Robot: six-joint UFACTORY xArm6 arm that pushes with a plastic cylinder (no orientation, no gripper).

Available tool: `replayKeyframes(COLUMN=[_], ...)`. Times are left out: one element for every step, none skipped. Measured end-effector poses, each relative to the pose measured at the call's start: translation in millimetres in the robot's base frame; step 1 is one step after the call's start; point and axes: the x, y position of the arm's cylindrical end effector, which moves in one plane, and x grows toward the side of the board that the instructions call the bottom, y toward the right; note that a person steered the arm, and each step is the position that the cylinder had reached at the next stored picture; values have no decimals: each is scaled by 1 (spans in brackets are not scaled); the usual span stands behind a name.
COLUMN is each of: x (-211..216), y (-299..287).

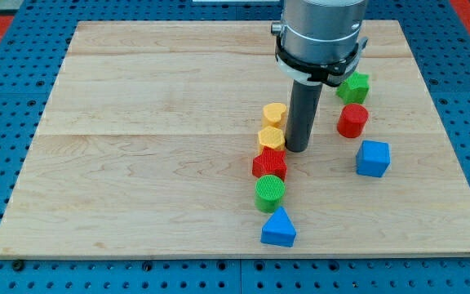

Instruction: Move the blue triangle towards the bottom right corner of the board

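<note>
Blue triangle [278, 228] near board [137, 163] bottom edge.

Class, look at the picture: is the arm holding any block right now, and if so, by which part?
Nothing is held. My tip stands just right of the yellow blocks, well behind the blue triangle.

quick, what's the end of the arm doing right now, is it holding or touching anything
My tip: no gripper, holds nothing. It stands just right of the yellow hexagon, behind and to the right of the red star; contact cannot be told. It is well behind the blue triangle.
</note>
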Motion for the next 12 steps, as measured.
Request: replayKeyframes(x=[-25,-22,-14,-18,1,31,63,107,127,128,127,126], y=[-18,-74,-77,-116,-121,-130,-126,-92,-77,-43,-20,-14])
